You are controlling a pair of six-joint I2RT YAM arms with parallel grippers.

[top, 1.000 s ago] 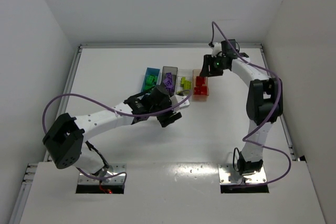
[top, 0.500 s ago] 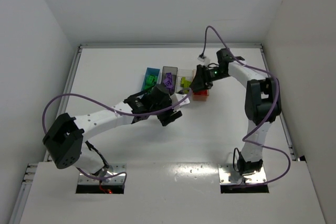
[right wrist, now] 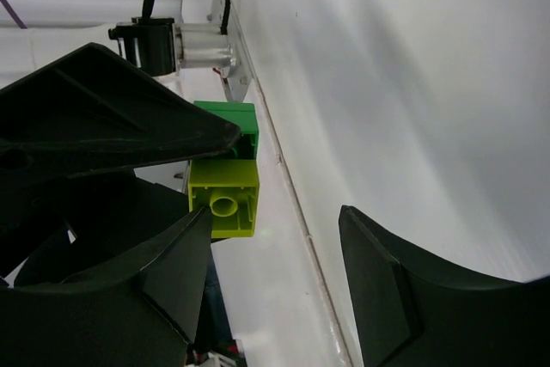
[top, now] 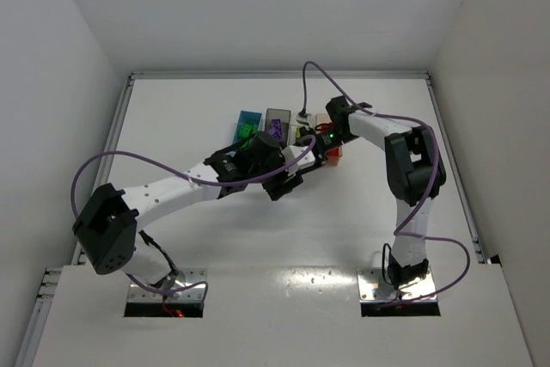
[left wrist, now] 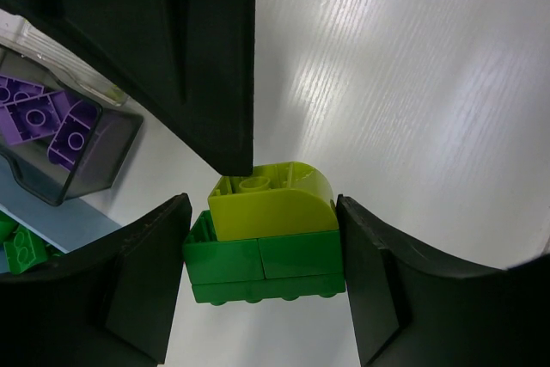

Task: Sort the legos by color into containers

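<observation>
My left gripper is shut on a green lego with a yellow-green curved lego stacked on it, held above the table. In the top view the left gripper sits just in front of the row of bins. My right gripper is open, and the yellow-green lego shows just beyond its left finger, with the green lego behind. One right finger reaches down to the yellow-green lego's top. In the top view the right gripper is over the clear and tan-orange bins.
Blue bin holds green legos. The dark grey bin holds purple legos. The tan-orange bin holds red legos and is partly covered by the right arm. The clear bin is mostly hidden. Purple cables loop over both arms.
The right arm swung left from the back right and came over the bins to the left gripper's lego stack. The left gripper shifted slightly right, still holding the stack.
</observation>
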